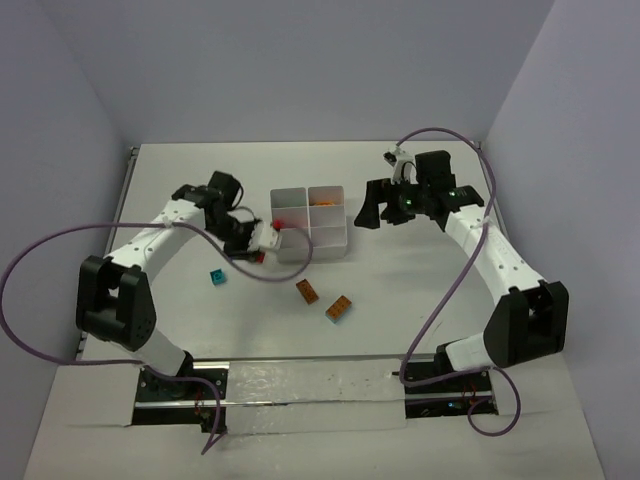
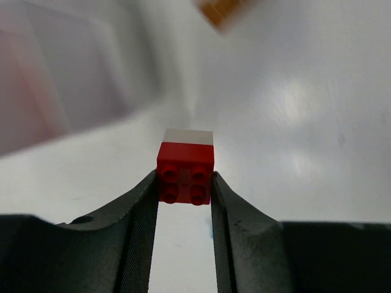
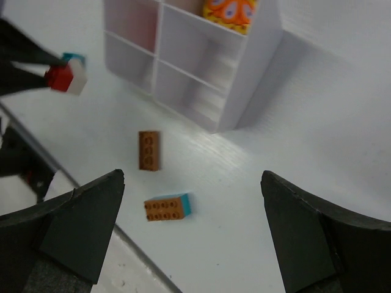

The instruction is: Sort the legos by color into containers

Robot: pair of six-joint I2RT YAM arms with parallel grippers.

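The left tool (image 2: 184, 183) pinches a red-and-white brick (image 2: 186, 166) at its very tips, one finger against each side face. In the top view the brick sits just off the near-left corner of the white tray (image 1: 320, 251). It hangs well clear of the table.

From the brick, the tray lies at about 1 o'clock in the top view. The near-left compartment is just beside it. The far-left compartment, which shows a pinkish-red tinge, lies further along the same line. The left arm is by far the nearer one. The right tool (image 1: 385, 217) hangs past the tray's right wall, at 3 o'clock from the tray, with its fingers spread wide and nothing between them.

The brick is a red two-by-two with a white layer stacked on it. Its four studs face back toward the wrist, roughly 10 o'clock, and the white end leads toward 4 o'clock. The stack's long axis therefore runs along the tool's own reach, not across it. Getting it in probably means rising over the thin wall and swinging toward 1 o'clock.

Three bricks lie loose on the table:
- a teal brick (image 1: 216, 275) at 8 o'clock from the tool
- an orange-brown brick (image 1: 307, 292) at 4 o'clock
- an orange-brown-and-teal brick (image 1: 338, 309) just beyond the orange-brown one
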